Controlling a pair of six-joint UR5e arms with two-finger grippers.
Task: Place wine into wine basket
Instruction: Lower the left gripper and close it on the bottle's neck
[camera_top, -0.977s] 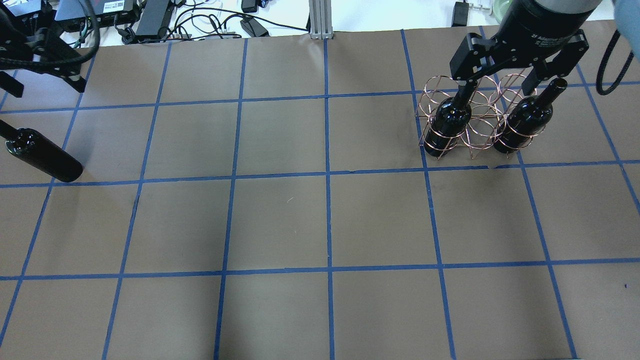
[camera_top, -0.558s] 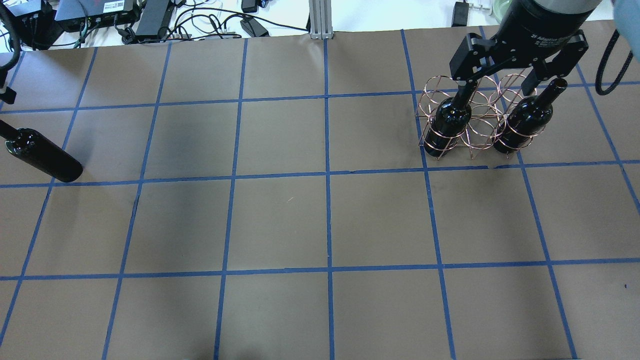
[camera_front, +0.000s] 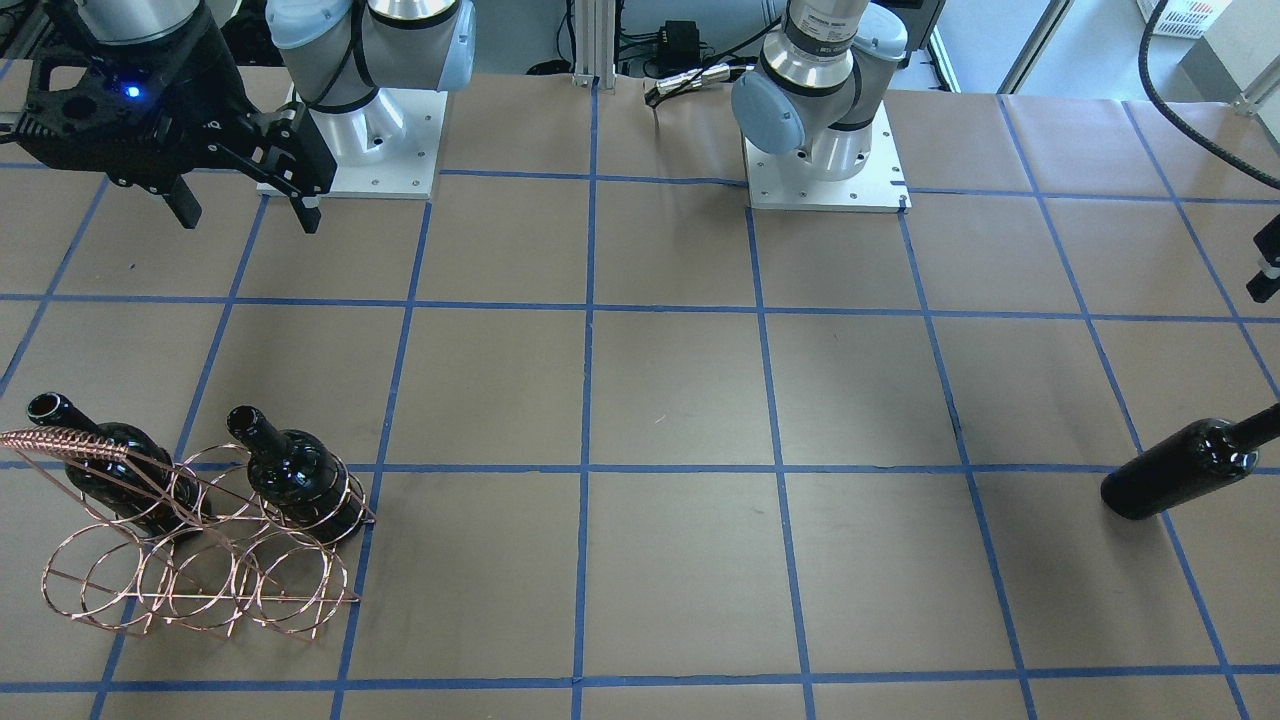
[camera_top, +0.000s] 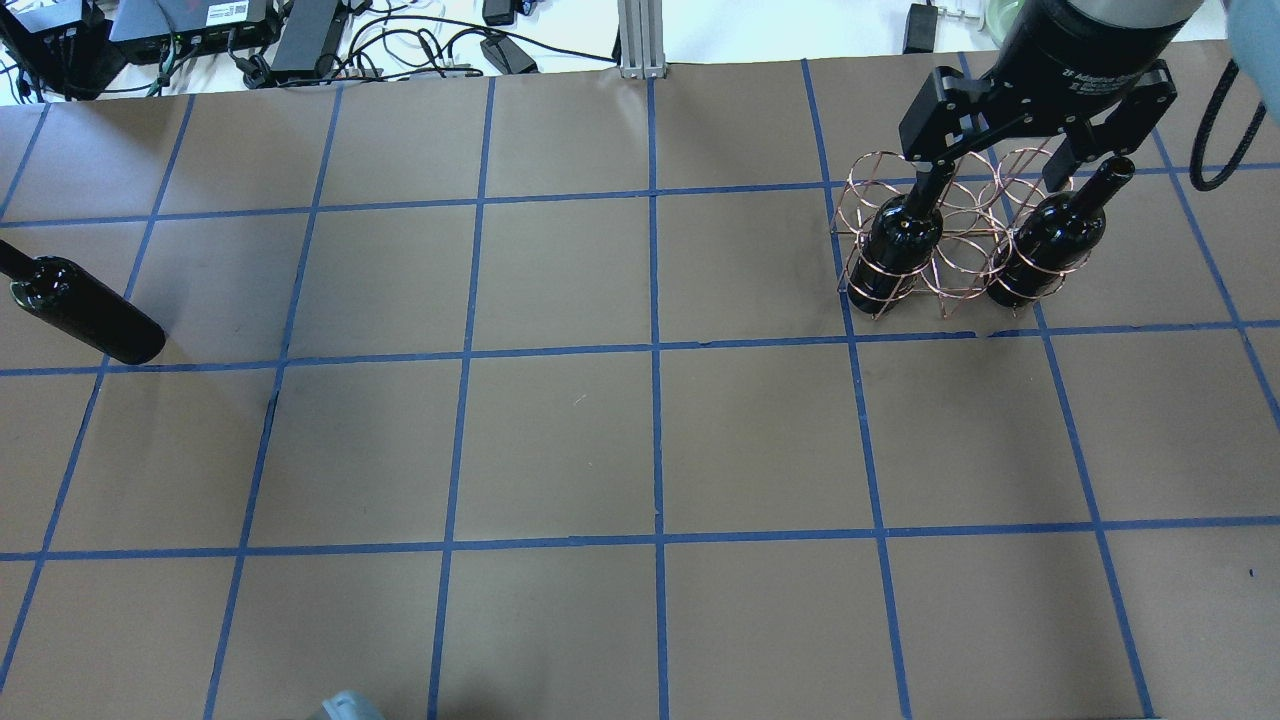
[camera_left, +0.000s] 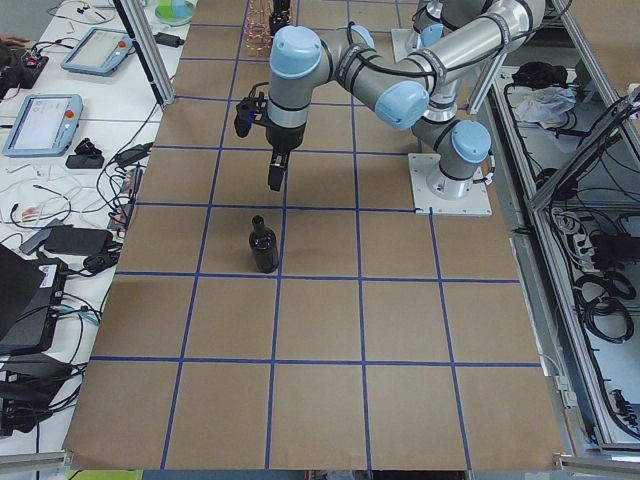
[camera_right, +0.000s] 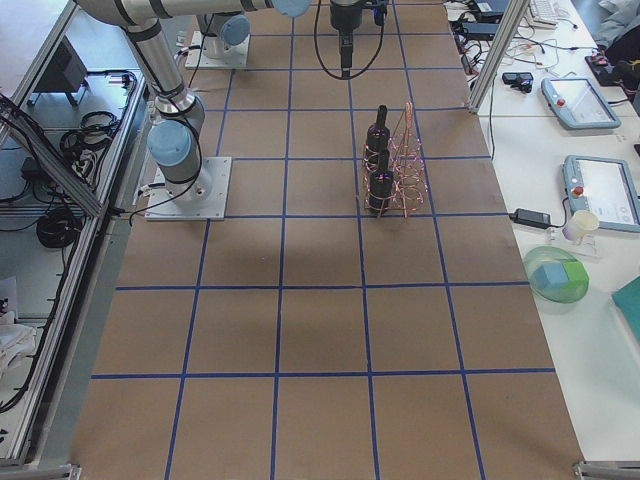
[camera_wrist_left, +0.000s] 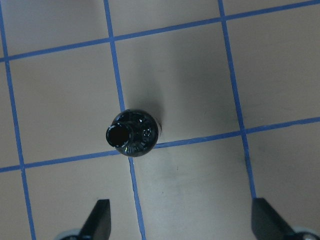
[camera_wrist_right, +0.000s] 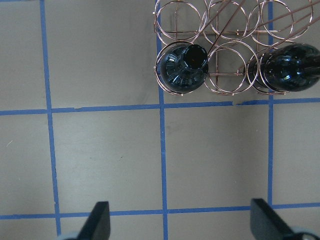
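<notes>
Fingers (camera_wrist_left: 100, 217) of the left gripper (camera_wrist_left: 180, 220) spread empty over the upright wine bottle (camera_wrist_left: 132, 132) near the table's (camera_top: 560, 450) left edge, seemingly poised for its neck. The right gripper (camera_wrist_right: 180, 222) hangs wide and empty near the wine basket (camera_top: 958, 262).

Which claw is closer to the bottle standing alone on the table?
Left. The left gripper hangs open just above and beside the lone bottle; the right gripper is far away, open, over by the wine basket.
</notes>
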